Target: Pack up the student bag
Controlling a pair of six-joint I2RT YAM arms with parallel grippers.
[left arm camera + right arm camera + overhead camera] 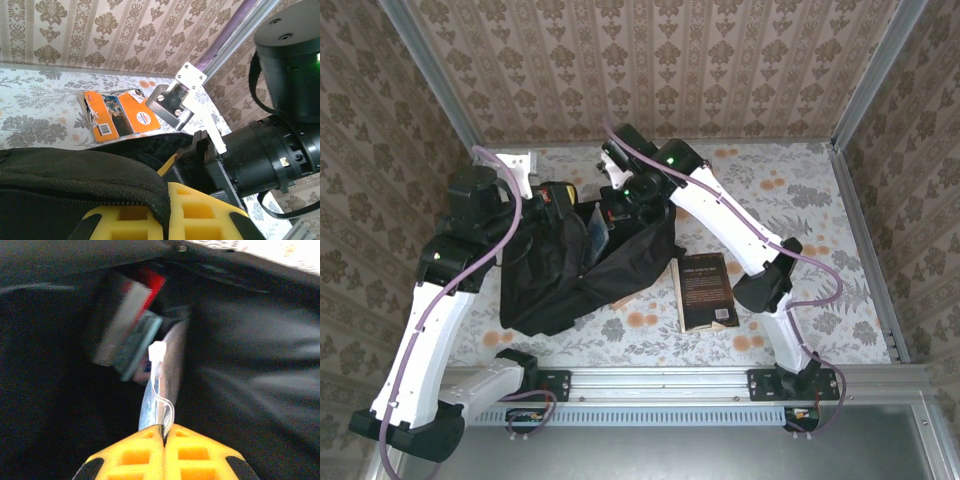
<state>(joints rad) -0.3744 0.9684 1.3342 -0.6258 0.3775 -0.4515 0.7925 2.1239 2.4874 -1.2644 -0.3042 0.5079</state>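
Pinching student bag (75, 175) rim, left tool (167, 212) risked slipping; right tool (164, 432) clamped thin flat item (156, 400) inside, risked snagging fabric.

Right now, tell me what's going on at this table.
The left gripper is clamped on the rim of the student bag. The right gripper is down inside the bag, shut on a thin flat item seen edge-on; I cannot tell what it is. Several books already sit inside. A dark book lies on the table beside the bag, and an orange book lies past the bag's rim.
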